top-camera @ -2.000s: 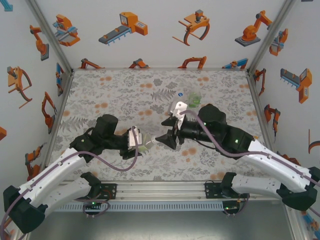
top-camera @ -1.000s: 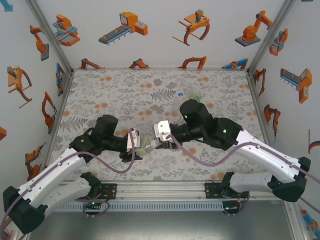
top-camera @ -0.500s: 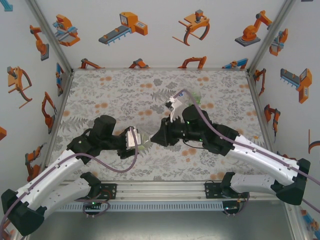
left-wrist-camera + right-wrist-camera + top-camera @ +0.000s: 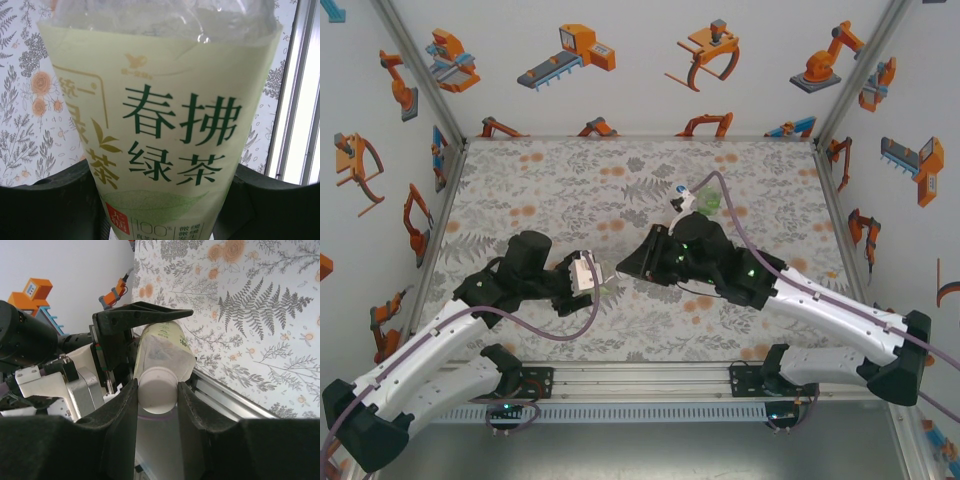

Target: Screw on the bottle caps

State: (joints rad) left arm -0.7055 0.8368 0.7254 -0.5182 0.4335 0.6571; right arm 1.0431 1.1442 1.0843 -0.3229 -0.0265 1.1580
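Holding, left gripper point(image 4: 592, 280): fingers point(image 4: 45, 205) set about half open on the bottle point(image 4: 165, 125), one on each side of its labelled body.
Bottle: is held on its side, with its mouth toward the right arm. It is clear of the mat point(image 4: 550, 180), but its height over it cannot be told.
Right gripper point(image 4: 625, 268): fingers point(image 4: 120, 425) pinched narrow on the cap point(image 4: 156, 388), one pad on each side.
Cap: sits at the bottle's mouth, in line with the neck. How far it is threaded cannot be told.
Rail point(image 4: 295, 100): near the bottle, on the side of the arm bases.
Mat: bare behind the bottle and to its left, up to the walls point(image 4: 640, 60).
Walls: well apart from the bottle, behind it and on both sides.
Green bottle point(image 4: 710, 200): well apart from the held bottle, behind it and to its right, close to the right arm.
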